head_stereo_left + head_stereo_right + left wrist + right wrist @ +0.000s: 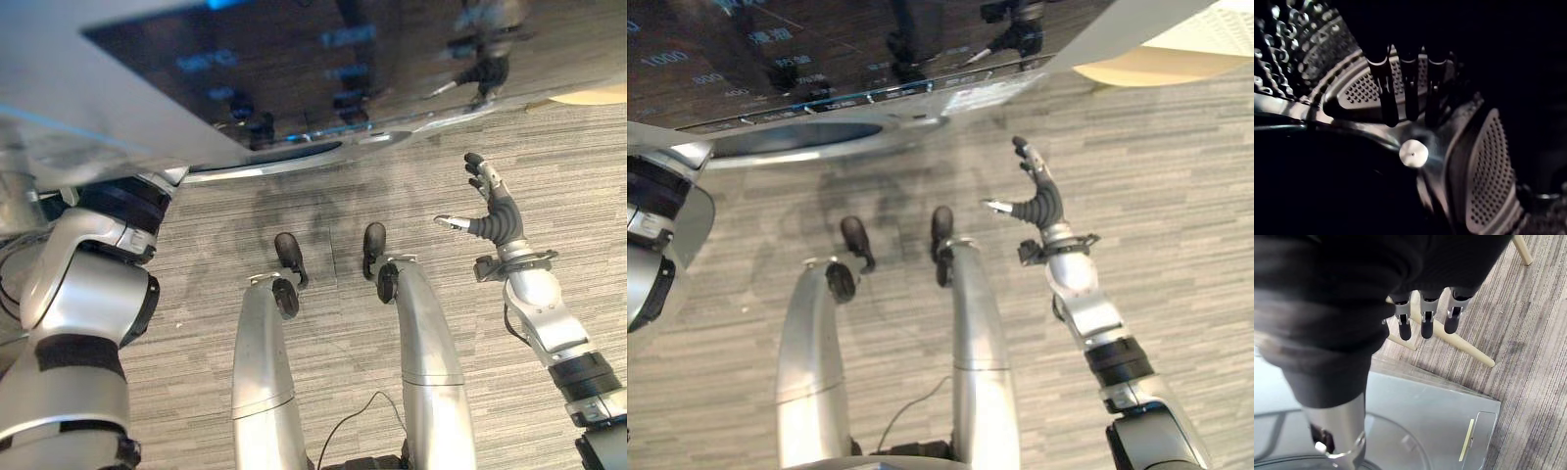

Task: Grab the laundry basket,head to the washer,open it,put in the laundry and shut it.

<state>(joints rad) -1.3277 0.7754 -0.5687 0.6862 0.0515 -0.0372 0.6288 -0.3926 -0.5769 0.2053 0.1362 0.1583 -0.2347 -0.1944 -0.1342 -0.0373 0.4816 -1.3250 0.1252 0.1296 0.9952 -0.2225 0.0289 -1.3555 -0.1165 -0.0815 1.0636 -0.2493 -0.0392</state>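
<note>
Washer: the washer stands across the far side of the grey carpet, its dark glossy front panel facing the head camera, its long side running left to right.
Right hand: the right hand hangs over the carpet in front of the washer, fingers straight and released, holding nothing.
Left hand: the left hand reaches inside the perforated drum; its fingers look relaxed and empty.
Seen by the right wrist camera alone: pale wooden legs on the carpet beside the washer's grey side.
Hard to make out: the drum's depths are dark.
</note>
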